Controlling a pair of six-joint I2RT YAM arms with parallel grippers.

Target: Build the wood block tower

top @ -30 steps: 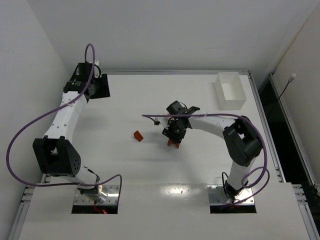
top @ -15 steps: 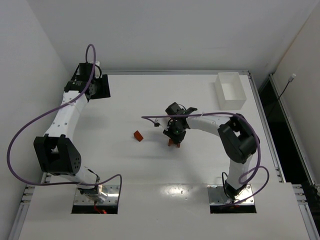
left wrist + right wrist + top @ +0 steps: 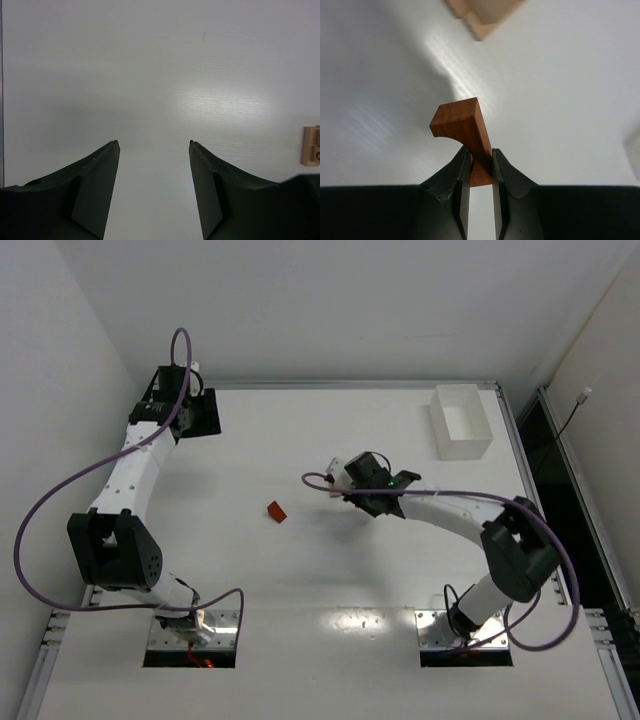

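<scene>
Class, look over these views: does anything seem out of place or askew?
A reddish-brown block lies alone on the table. The right gripper pinches the arch block by one leg, so it juts off to one side.

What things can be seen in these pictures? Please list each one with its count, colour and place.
arch block: one, reddish-brown, clamped in the right gripper, above the table
loose block: one, reddish-brown, alone on the table, left of centre
tan piece: one, pale tan, right edge of the left wrist view
blurred tan piece: one, pale tan, top of the right wrist view
bin: one, white, far right corner
table: one, white
left gripper: one, dark, open, empty
right gripper: one, dark, shut on the arch block
</scene>
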